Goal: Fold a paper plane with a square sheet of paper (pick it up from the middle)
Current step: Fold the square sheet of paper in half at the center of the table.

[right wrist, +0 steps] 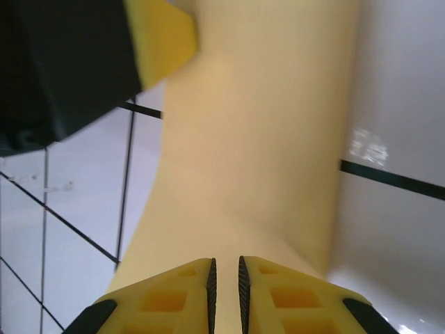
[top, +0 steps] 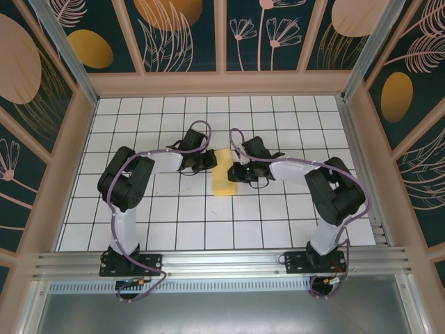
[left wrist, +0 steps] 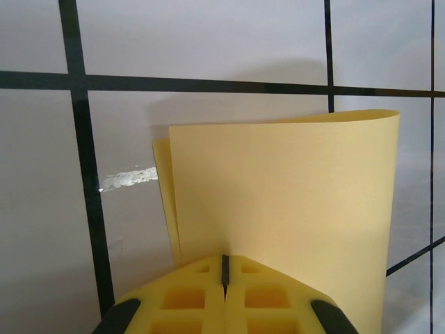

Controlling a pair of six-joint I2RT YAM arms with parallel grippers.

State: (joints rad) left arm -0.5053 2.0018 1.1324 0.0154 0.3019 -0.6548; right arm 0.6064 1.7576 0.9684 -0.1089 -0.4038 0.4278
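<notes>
A: Yellow sheet (top: 224, 174), doubled into a strip, lies mid-bench (top: 278, 223) between the two arms. Its long axis runs near to far, away from the bases.

B: Which tool is nearer?

A: Both are touching it. The near end lies free. The right tool (top: 238, 170) meets the right edge about midway. The left tool (top: 206, 161) meets the left edge slightly farther out.

B: Grips?

A: In the left wrist view the jaws are pressed together and the sheet rises straight from the seam, so it's pinched. Two layers show there. In the right wrist view the jaws are nearly closed, with a narrow gap between them. The sheet stretches ahead of them. It isn't clamped yet.

B: What does the next move turn on?

A: My read is that the crease must follow that near-far axis, with the tools working from opposite sides. The layers look loose, not yet flattened.
</notes>
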